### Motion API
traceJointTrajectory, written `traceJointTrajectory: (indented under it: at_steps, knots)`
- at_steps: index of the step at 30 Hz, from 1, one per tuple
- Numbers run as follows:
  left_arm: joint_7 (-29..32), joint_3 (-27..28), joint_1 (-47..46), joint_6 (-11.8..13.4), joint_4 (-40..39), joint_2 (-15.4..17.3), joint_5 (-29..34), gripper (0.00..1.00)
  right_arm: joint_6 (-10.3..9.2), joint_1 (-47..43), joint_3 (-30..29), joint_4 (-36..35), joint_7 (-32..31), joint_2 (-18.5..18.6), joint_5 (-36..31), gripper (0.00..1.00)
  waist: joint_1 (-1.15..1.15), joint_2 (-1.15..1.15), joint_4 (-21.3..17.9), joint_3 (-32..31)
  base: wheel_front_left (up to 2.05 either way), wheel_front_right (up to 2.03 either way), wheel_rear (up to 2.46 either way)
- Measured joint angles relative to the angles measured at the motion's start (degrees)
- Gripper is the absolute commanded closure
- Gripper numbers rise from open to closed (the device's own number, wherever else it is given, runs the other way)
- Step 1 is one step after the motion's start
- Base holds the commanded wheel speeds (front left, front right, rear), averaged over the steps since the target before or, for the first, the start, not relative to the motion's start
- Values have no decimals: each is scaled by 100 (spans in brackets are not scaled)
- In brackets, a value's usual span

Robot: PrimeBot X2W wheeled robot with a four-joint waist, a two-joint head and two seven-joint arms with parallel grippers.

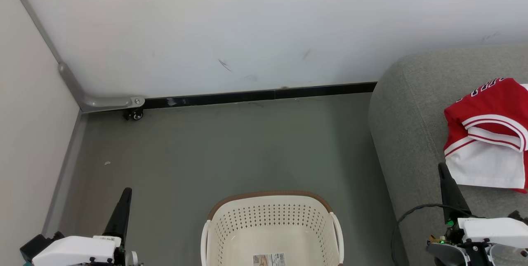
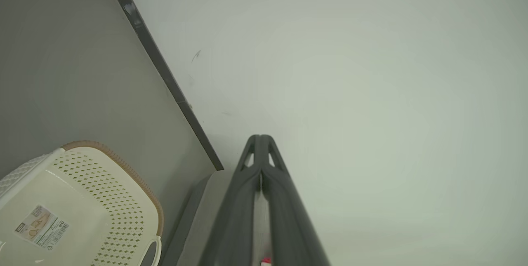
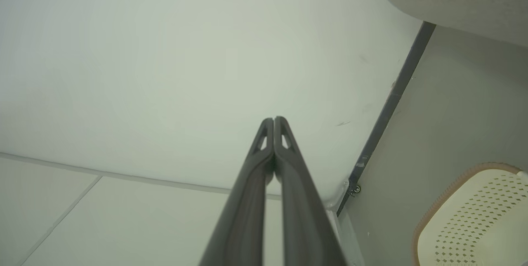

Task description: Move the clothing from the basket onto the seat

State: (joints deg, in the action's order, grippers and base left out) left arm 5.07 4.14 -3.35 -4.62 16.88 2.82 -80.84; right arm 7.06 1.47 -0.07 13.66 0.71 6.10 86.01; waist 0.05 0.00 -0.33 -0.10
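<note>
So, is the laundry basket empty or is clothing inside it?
Empty, as far as visible: the laundry basket shows a bare cream bottom with only a label sticker. Its near part is cut off.

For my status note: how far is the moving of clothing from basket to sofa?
Done: red jersey lies on the grey sofa; the laundry basket shows a bare floor. In hand: nothing; left gripper and right gripper are shut, empty. Left: probably nothing; the basket's near end is cropped.

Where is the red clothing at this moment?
In the head view the clothing lies on the grey sofa at the right edge, just beyond the right gripper and right of the basket.
</note>
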Motion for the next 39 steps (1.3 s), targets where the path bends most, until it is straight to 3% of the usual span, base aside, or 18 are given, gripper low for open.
traceJointTrajectory:
  at_steps: [14, 39]
  knots:
    - [199, 140, -59, -246, -25, -68, -1044, 100, 0, 138, -101, 89, -122, 70, 1123, 100, -1, 0, 35, 25, 0, 0, 0]
    - [196, 132, -59, -246, -60, -80, -1078, 100, 0, 138, -121, 115, -132, 73, 1131, 100, -3, 0, 34, 27, 0, 0, 0]
